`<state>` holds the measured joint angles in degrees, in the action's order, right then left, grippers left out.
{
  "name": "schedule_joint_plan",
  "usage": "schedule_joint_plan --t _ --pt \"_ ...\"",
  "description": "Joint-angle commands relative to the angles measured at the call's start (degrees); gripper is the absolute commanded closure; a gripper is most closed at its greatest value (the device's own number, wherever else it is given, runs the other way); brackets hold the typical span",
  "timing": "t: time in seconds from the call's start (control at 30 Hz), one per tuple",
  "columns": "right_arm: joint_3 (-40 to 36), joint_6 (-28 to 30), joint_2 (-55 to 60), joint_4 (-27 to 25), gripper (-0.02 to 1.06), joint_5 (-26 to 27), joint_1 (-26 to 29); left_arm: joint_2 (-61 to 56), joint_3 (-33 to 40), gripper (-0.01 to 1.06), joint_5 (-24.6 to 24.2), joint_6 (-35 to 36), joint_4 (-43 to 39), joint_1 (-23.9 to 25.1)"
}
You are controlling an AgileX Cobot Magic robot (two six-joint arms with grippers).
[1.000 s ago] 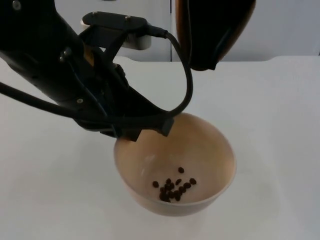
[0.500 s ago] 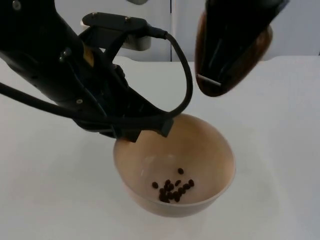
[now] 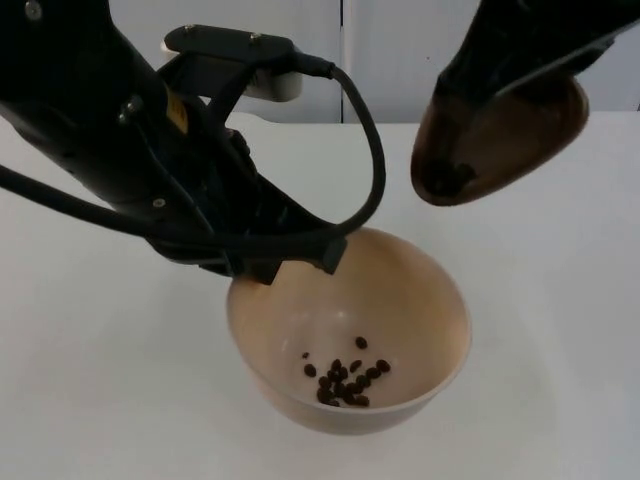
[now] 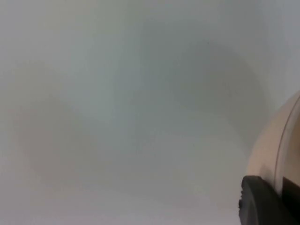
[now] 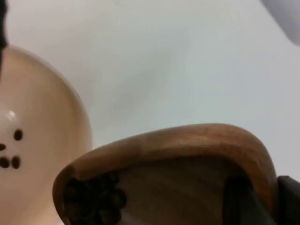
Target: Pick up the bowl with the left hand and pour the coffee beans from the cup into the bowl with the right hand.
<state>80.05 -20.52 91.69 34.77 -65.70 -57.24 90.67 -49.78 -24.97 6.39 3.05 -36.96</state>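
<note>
Change: across the last second my right arm has swung the cup [image 3: 500,140] from a steep, mouth-down tilt high over the bowl [image 3: 350,335] out toward my right, and it now lies tilted, mouth facing mostly up.
Cup: wooden, held off the counter [image 3: 560,330], beside and above the bowl's far right rim rather than over its middle. In the right wrist view I see a clump of beans [image 5: 93,199] lodged inside at the lip.
Bowl: cream, raised off the counter, a small heap of coffee beans [image 3: 345,382] in the bottom. It has not shifted between the pictures.
Left gripper: [image 3: 285,262] clamped on the bowl's far-left rim; the left wrist view shows one of the fingers [image 4: 262,201] pressed against the outer wall, so I read it as grasping the bowl.
Right gripper: [image 3: 520,60] carries the cup from above; a dark finger [image 5: 288,199] sits at the cup's rim, so I judge it clenched on the cup.
Meaning: I take the pour as only partly done. Some beans are in the bowl, some remain in the cup.
Risk: with the mouth this far to the side, anything that slips out now could miss the bowl and land on the counter.
</note>
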Motion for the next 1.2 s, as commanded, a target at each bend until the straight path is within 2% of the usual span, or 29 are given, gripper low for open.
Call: schedule_joint_plan --t 0.0,0.23,0.37,0.43,0.6,0.7,0.77,0.8,0.93,1.17 --pt "0.43 0.92 -0.60 -3.46 1.04 1.86 1.38 -0.94 0.10 1.05 0.22 0.45 0.75 -0.26" --pt "0.43 2.62 -0.60 -9.17 1.04 3.11 4.31 -0.94 0.10 1.05 -0.01 0.45 0.75 -0.26" --pt "0.43 7.17 -0.69 -16.81 1.04 4.22 7.78 -0.94 0.10 1.05 -0.01 0.45 0.75 -0.26" --pt "0.43 7.71 -0.69 -17.70 1.04 4.36 8.20 -0.94 0.10 1.05 -0.01 0.45 0.75 -0.26" --pt "0.43 12.53 -0.69 -25.40 1.04 5.49 11.60 -0.94 0.10 1.05 -0.01 0.45 0.75 -0.26" --pt "0.43 14.23 -0.69 -28.09 1.04 5.49 12.97 -0.94 0.10 1.05 -0.01 0.45 0.75 -0.26" --pt "0.43 16.61 -0.69 -32.56 1.04 5.49 15.03 -0.94 0.10 1.05 -0.01 0.45 0.75 -0.26" --pt "0.43 16.61 -0.69 -32.56 1.04 5.49 15.03 -0.94 0.10 1.05 -0.01 0.45 0.75 -0.26" --pt "0.43 20.52 -0.69 -38.43 1.04 5.34 18.27 -0.94 0.10 1.05 0.12 0.45 0.75 -0.26" --pt "0.43 21.40 -0.69 -39.30 1.04 4.73 20.10 -0.94 0.10 1.05 0.12 0.45 0.75 -0.26"
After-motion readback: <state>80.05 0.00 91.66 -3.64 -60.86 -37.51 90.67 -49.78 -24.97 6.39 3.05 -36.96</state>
